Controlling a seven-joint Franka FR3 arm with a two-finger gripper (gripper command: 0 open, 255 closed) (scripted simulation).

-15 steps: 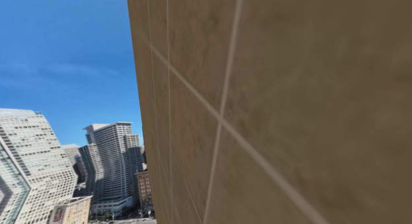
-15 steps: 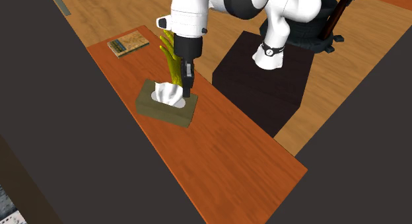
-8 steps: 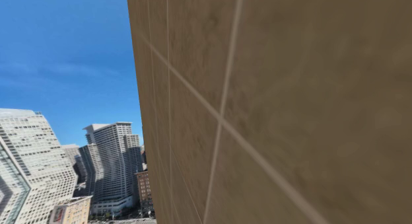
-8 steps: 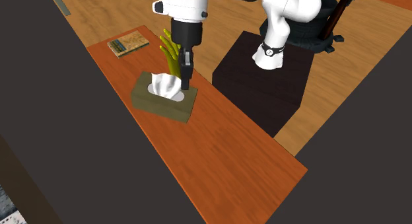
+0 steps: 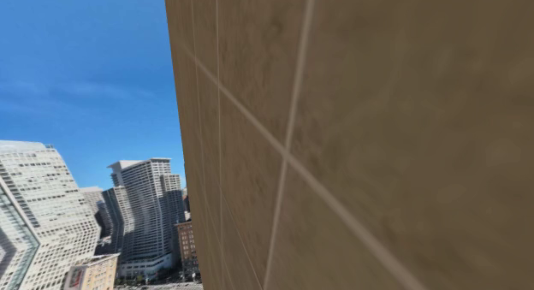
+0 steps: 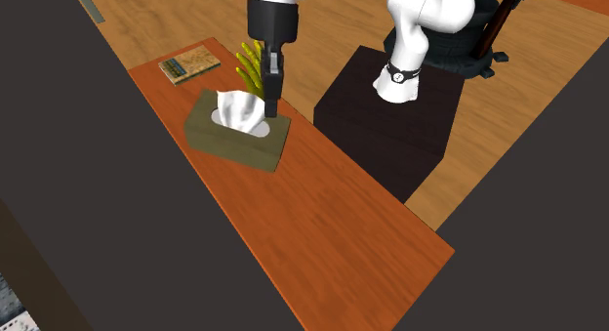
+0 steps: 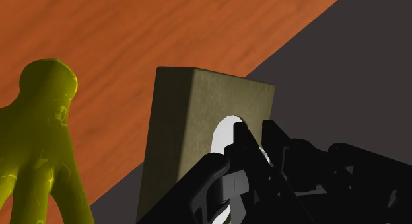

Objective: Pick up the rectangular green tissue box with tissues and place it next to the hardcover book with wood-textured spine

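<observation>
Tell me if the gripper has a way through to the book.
Likely yes: the gripper holds the tissue box, the table toward the book is bare, though the yellow figure stands close beside that path.

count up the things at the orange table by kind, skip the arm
tissue box: 1
book: 1
yellow hand-shaped figure: 1
total: 3

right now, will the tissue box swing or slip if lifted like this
Likely light: the gripper pinches the box just at its opening. It may tilt or swing from that narrow hold. The white tissue looks floppy and could pull out.
</observation>
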